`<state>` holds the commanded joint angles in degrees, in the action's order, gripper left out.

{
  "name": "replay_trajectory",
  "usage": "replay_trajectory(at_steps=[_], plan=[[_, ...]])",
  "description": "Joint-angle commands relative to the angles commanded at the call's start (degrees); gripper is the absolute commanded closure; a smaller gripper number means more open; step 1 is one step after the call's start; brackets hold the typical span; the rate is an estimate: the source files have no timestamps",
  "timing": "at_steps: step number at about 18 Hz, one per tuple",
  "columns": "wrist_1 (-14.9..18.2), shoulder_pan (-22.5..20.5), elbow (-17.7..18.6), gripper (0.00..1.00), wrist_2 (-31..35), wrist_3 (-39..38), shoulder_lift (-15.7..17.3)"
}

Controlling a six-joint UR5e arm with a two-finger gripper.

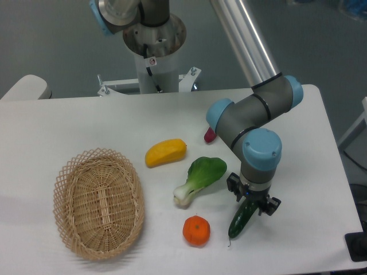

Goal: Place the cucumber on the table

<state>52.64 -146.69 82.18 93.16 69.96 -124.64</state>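
Note:
The dark green cucumber (240, 220) slants down to the left at the front right of the white table (86, 123). Its thin stem tip points at the front edge and its lower end looks to be at the tabletop. My gripper (252, 198) points straight down over the cucumber's upper end, which sits between the jaws. The jaws are opening around it. The wrist hides the exact contact.
An orange (196, 231) lies just left of the cucumber. A bok choy (200, 177) lies left of the gripper. A yellow vegetable (166, 152) and a wicker basket (98, 204) are further left. A purple sweet potato (210, 135) peeks out behind the arm.

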Motion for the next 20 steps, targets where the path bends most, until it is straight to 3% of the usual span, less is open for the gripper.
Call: replay_trajectory(at_steps=[5, 11, 14, 20], plan=[[1.23, -0.79, 0.09, 0.00, -0.09, 0.87, 4.66], [5.79, -2.46, 0.09, 0.00, -0.09, 5.35, 9.14], [10.01, -5.44, 0.00, 0.00, -0.26, 14.38, 11.34], [14.58, -10.28, 0.35, 0.00, -0.61, 24.15, 13.45]])
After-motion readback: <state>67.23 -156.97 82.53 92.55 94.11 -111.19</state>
